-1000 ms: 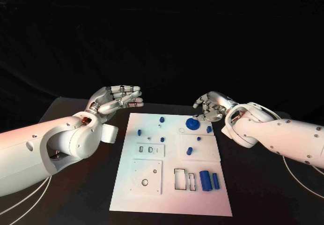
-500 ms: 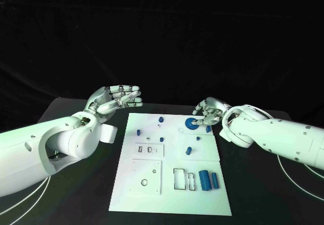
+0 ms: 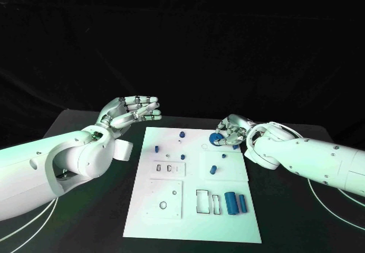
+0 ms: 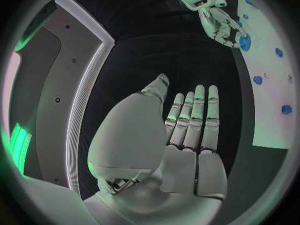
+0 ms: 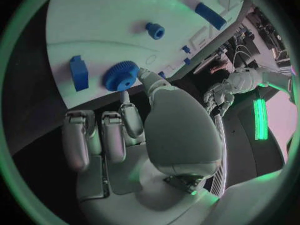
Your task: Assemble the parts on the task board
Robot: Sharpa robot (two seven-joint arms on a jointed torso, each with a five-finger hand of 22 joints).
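Right hand (image 3: 232, 132) at the board's (image 3: 194, 221) far edge, fingertips pinching the blue gear (image 3: 216, 138), left hand (image 3: 129, 112) raised beside the board, fingers spread, holding nothing.

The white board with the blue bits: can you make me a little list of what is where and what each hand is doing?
board: white board lying flat on the black table
gear: blue gear at the far end of the board, under the right hand
right hand: right hand is over the far end of the board, fingertips at the gear; a firm hold cannot be told
left hand: left hand is raised off the board's far left corner, fingers apart, holding nothing
near end: two blue bars lying side by side by a slot
middle: small blue pegs
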